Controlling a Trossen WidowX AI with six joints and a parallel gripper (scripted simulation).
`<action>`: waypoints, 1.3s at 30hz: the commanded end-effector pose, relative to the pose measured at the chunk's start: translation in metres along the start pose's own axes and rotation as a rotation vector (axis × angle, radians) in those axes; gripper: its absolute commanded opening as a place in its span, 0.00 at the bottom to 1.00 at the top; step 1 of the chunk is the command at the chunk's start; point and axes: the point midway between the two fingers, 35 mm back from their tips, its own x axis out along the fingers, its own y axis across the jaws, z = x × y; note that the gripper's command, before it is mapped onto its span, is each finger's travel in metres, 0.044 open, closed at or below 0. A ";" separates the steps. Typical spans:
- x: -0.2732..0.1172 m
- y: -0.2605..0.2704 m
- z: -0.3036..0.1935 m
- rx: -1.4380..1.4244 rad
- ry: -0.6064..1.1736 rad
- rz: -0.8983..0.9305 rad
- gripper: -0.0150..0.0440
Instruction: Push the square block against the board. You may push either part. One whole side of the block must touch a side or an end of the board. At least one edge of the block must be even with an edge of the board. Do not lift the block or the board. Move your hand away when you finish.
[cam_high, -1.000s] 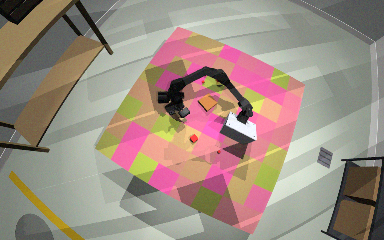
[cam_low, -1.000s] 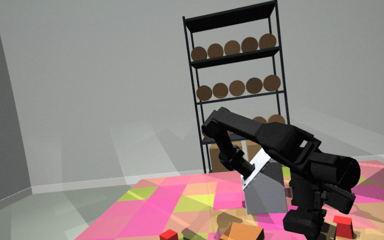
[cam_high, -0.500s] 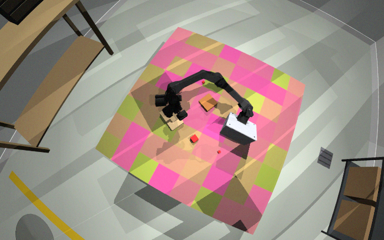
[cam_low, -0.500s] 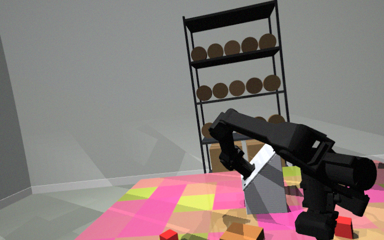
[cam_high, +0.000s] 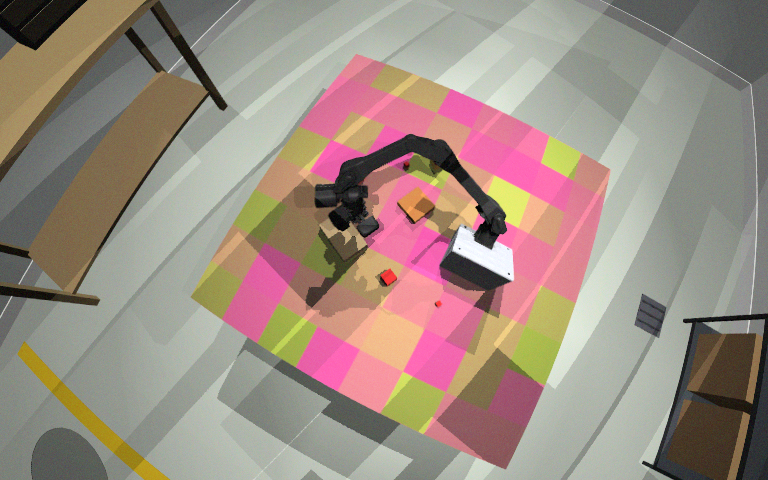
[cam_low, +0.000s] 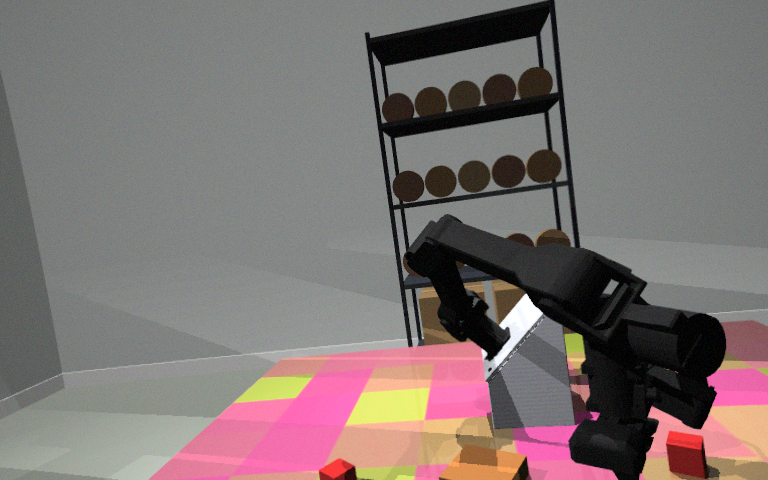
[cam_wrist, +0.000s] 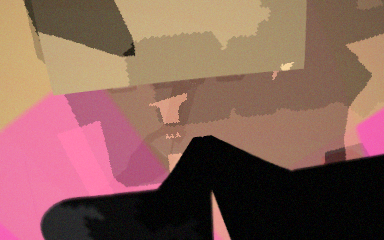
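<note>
We find the patchwork-coloured bench (cam_high: 390, 339) (cam_low: 317, 396) (cam_wrist: 30, 150) carrying the black arm (cam_high: 382, 155) (cam_low: 487, 243), mounted on a white-topped box (cam_high: 484, 257) (cam_low: 535, 384). The tan block (cam_high: 344, 242) (cam_wrist: 215, 55) lies just beside the pincer (cam_high: 354, 224) (cam_low: 625, 472) (cam_wrist: 202, 139), partly shaded; we cannot tell whether they touch. The orange block (cam_high: 415, 206) (cam_low: 485, 465) sits near the pincer, between it and the box, apart from the tan block. We cannot tell which is the square block and which the board. We record the pincer's fingers together, gripping nothing. A red cube (cam_high: 387, 277) (cam_low: 685, 453) stands near the tan block.
</note>
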 end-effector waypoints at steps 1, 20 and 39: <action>0.001 0.000 -0.006 -0.007 0.002 -0.001 0.25; -0.024 0.001 -0.026 -0.003 0.001 0.002 0.25; -0.049 0.002 -0.026 -0.007 0.002 0.001 0.25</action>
